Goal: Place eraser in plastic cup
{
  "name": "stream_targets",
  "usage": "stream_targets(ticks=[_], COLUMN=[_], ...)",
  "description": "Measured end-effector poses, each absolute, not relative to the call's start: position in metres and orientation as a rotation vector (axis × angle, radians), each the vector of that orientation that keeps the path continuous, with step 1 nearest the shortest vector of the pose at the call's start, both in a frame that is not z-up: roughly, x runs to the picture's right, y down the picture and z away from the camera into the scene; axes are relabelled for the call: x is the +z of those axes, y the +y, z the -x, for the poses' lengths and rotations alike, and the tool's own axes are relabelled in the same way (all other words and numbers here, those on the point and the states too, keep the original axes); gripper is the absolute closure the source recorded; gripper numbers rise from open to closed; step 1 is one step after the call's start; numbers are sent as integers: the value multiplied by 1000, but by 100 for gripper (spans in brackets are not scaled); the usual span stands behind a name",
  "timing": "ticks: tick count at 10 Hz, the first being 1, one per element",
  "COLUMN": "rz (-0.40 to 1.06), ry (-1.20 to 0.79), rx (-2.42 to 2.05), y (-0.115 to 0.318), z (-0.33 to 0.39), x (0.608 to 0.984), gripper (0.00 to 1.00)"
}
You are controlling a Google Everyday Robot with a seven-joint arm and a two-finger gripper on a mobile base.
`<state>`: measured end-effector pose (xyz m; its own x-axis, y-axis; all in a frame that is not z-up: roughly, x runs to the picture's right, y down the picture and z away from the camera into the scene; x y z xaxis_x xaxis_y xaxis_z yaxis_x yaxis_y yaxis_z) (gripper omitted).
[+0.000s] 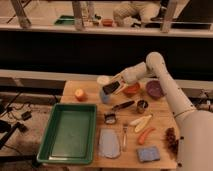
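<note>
The plastic cup, whitish at the top and blue lower down, stands upright at the back of the wooden table, left of centre. My gripper reaches in from the right and sits right beside the cup's upper right side. It is shut on the eraser, a small flat black block held tilted against the cup's rim. The arm stretches back to the right.
A green tray fills the front left. An orange fruit lies left of the cup. An orange bowl, purple bowl, metal cup, black-handled utensil and blue sponge lie to the right and front.
</note>
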<state>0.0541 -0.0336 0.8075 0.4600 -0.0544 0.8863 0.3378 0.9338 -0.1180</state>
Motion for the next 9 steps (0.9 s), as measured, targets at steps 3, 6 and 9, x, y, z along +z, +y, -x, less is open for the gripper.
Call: stream_targets(ticks=[3,6,9], rz=[314,337,370], ry=[-1037,-1024,-1010], rx=[-269,-290,-316], y=[-37,-40,-36], z=[-43,-29,-15], x=[815,821,833], gripper=[100,100,100])
